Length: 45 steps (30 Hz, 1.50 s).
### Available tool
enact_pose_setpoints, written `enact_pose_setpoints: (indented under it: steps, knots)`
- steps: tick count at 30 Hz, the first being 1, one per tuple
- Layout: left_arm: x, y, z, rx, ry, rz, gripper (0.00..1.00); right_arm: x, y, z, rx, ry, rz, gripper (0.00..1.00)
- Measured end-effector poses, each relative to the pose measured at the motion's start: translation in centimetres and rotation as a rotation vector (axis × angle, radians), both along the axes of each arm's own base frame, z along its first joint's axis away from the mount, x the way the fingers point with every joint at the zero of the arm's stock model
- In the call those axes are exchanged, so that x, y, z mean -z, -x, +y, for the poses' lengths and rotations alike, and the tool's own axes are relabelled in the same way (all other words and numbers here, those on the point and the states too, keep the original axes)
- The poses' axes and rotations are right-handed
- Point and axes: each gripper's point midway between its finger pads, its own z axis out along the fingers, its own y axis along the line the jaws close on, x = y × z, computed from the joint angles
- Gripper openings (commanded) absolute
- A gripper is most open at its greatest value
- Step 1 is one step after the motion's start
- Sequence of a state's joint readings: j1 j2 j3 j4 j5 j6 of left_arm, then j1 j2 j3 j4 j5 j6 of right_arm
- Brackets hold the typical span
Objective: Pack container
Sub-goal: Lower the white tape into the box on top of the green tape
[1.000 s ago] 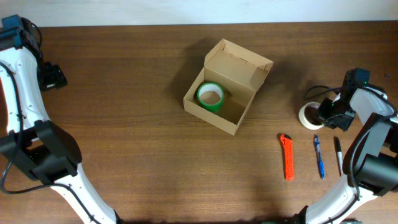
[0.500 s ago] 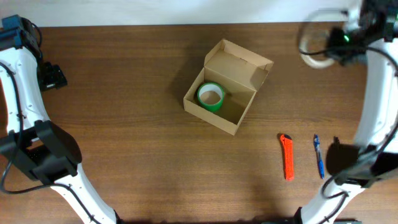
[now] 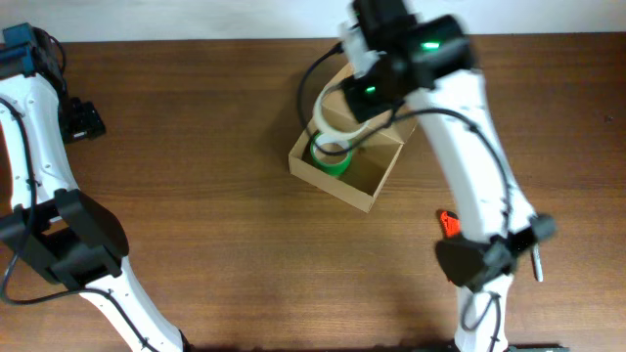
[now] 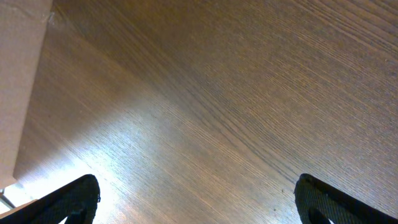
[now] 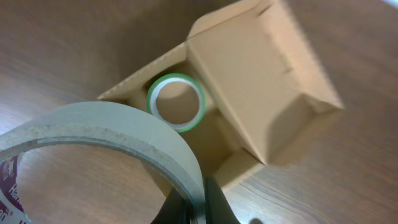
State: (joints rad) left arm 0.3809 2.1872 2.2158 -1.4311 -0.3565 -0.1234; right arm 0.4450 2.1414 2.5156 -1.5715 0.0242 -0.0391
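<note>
The right gripper (image 5: 198,208) is pinching the wall of a pale tape roll (image 5: 106,127), one dark finger inside the ring and one outside. Only the very tips are showing at the bottom edge of the wrist view, and the roll itself is running off the frame at the left and bottom. A scrap of red print on its inner face is too cut off to read.

The container (image 3: 331,183) is lying directly below this gripper, flap lid standing open. From overhead the arm is covering most of the flap and the far wall. A green tape roll (image 3: 334,166) is lying flat inside, beneath the held roll, which is overlapping part of it from above.

Back toward the arm's base, an orange cutter (image 3: 448,223) is peeking out with most of its length hidden.

The left gripper (image 4: 198,202) is hanging over bare table (image 4: 249,93), well apart from the container, its fingertips (image 4: 74,198) spread wide and holding nothing. Just their rounded ends are showing. A pale panel (image 4: 18,81) is crossing the left edge, too cropped to identify.
</note>
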Motion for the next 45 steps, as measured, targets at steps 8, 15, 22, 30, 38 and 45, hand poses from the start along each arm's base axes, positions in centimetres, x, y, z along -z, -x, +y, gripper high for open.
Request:
enact_pose_setpoints:
  steps: [8,15,22,30,38,45]
  knots:
    - [0.0,0.0,0.0,0.0,0.0,0.0,1.0,9.2,-3.6,1.2,0.039,0.063,0.118,0.04]
    - [0.0,0.0,0.0,0.0,0.0,0.0,1.0,12.8,-4.8,0.4,0.088,0.082,0.169,0.04]
    - [0.0,0.0,0.0,0.0,0.0,0.0,1.0,13.5,-4.7,-0.5,0.11,0.089,0.192,0.03]
    - [0.0,0.0,0.0,0.0,0.0,0.0,1.0,16.2,-3.3,-1.1,0.112,0.128,0.272,0.04]
    - [0.0,0.0,0.0,0.0,0.0,0.0,1.0,16.8,-3.9,-0.9,0.111,0.118,0.251,0.04]
    - [0.0,0.0,0.0,0.0,0.0,0.0,1.0,16.7,-5.3,-0.3,0.112,0.089,0.197,0.04]
